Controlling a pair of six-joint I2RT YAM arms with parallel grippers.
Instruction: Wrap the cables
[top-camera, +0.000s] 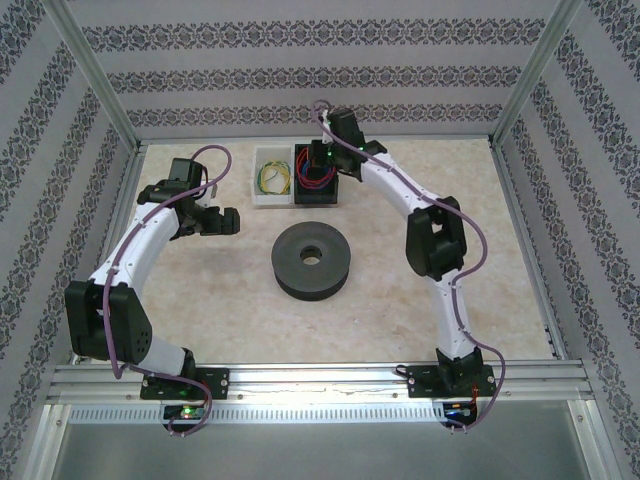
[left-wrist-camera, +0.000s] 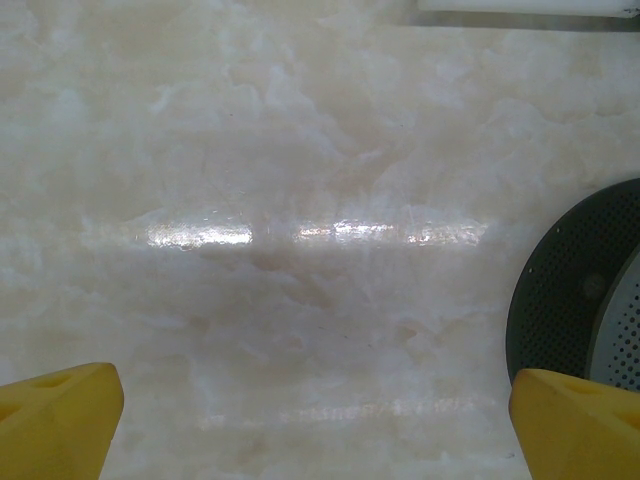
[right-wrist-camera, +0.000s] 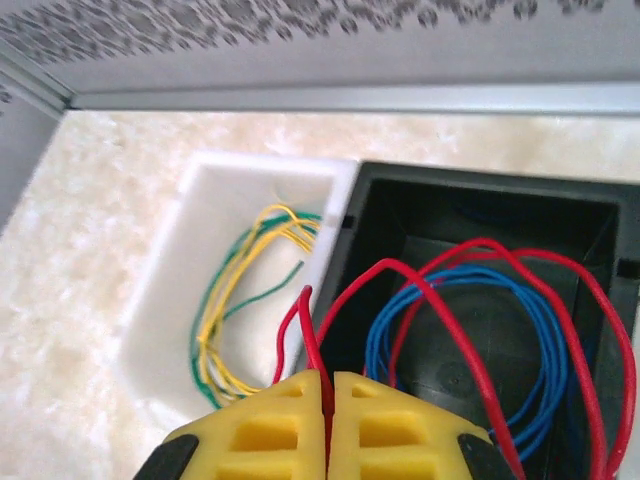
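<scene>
The red wire (right-wrist-camera: 470, 330) lies in loose loops inside a black bin (right-wrist-camera: 470, 200), over a blue wire coil (right-wrist-camera: 545, 380). My right gripper (right-wrist-camera: 328, 385) is shut on a bend of the red wire, with a short red end sticking up above its yellow fingertips. From above, the right gripper (top-camera: 318, 165) hangs over the black bin (top-camera: 335, 190) at the back of the table. My left gripper (top-camera: 228, 222) stands open over bare table, left of the dark spool (top-camera: 313, 260). Its yellow fingertips (left-wrist-camera: 60, 420) are wide apart with nothing between them.
A white bin (right-wrist-camera: 190, 260) holding yellow and green wire (right-wrist-camera: 235, 300) sits just left of the black bin, also seen from above as the white bin (top-camera: 271, 177). The spool's dark perforated flange (left-wrist-camera: 575, 290) shows at the right of the left wrist view. Patterned walls enclose the table.
</scene>
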